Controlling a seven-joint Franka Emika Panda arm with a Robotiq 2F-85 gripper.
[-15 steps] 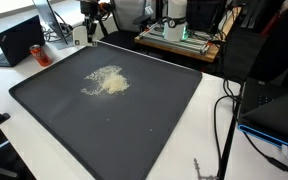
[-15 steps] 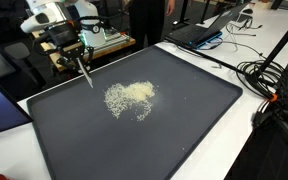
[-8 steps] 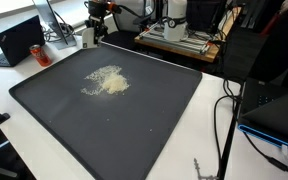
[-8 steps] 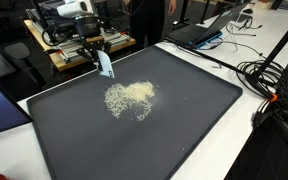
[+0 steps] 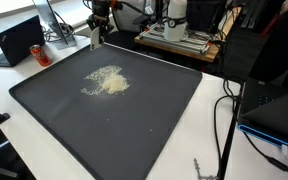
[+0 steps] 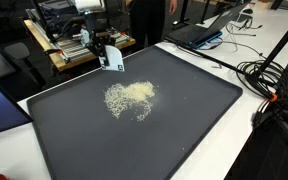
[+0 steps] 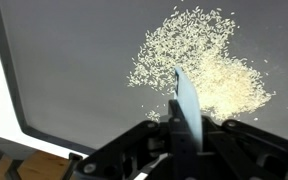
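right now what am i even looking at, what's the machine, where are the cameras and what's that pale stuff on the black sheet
This is a single robot arm with a two-fingered gripper at its end. Two pictures come from cameras standing outside the robot, looking at the table from different places. The third comes from a camera on the wrist, looking down past the gripper. On the table lies a big black mat with a loose pile of pale grains, rice by the look of it. The gripper is shut on a thin pale card, seen edge-on in the wrist view. It holds the card near the mat's edge, apart from the grains.
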